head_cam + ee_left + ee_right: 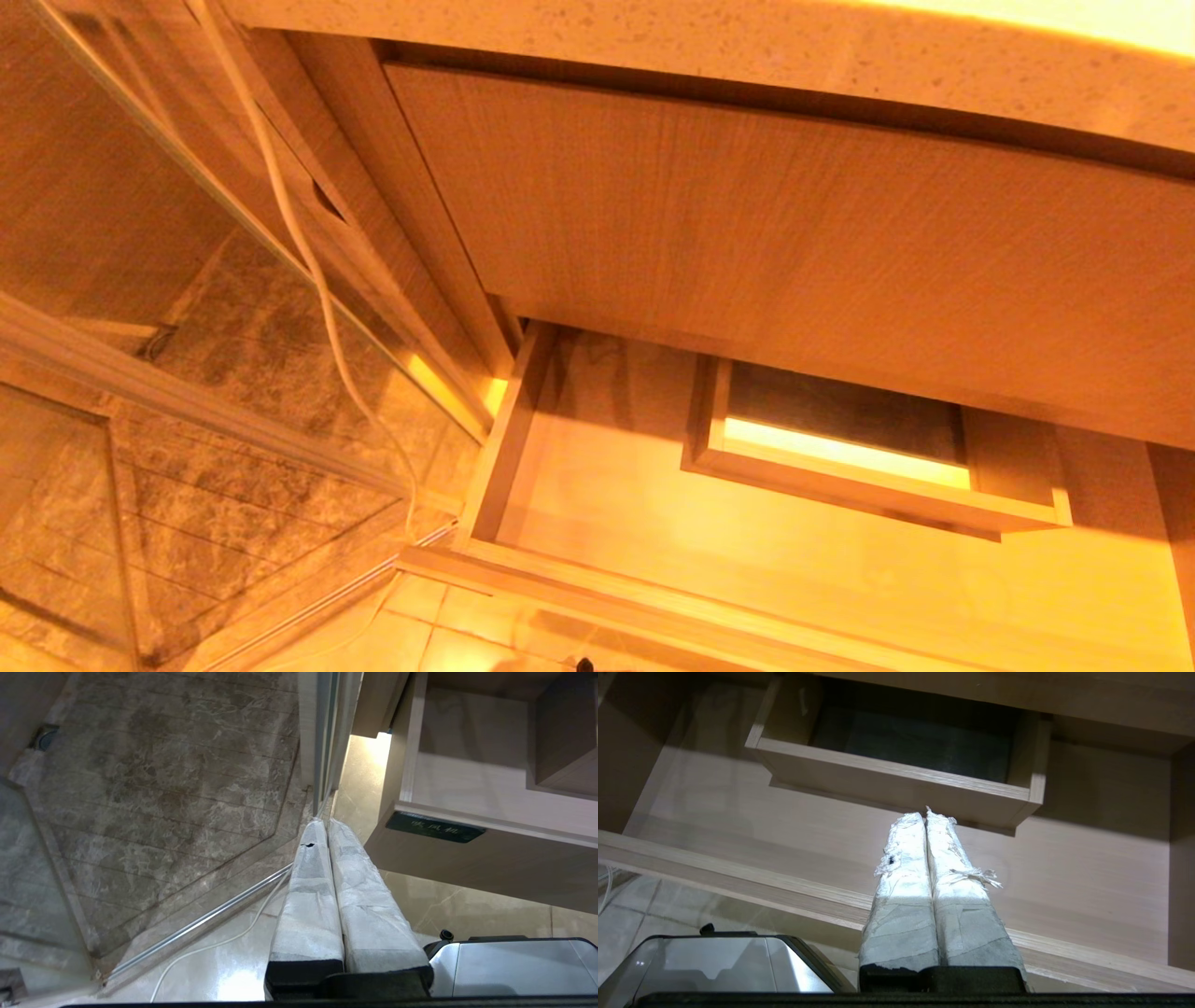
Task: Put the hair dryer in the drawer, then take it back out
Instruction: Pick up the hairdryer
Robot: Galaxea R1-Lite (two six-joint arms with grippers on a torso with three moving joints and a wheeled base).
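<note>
At nine o'clock in the head view, a marble-tiled shower floor (233,392) is seen behind a glass panel (112,187), and a white cord (313,271) is draped down across that panel toward the floor. From the centre to three o'clock, the drawer (597,485) is seen pulled out beneath a taller wood-grain panel (794,233), which sits under the speckled bench (653,37) at twelve o'clock. Inside the drawer, a boxed rectangular cut-out (868,485) is located at about four o'clock from the drawer's left wall. The drawer floor that shows carries nothing; the hair dryer itself is not seen in any view, only the cord. Neither gripper is seen in the head view. In the left wrist view, the left gripper (325,823) is shown with its white-wrapped fingers (308,896) pressed together and clamped on nothing, held above the pale floor tiles (224,961) beside the drawer's front corner, where a small dark label (434,827) is fixed. In the right wrist view, the right gripper (926,814) is likewise shown with its fingers together and nothing between them, positioned in front of the drawer, the tips pointing toward the cut-out box wall.
</note>
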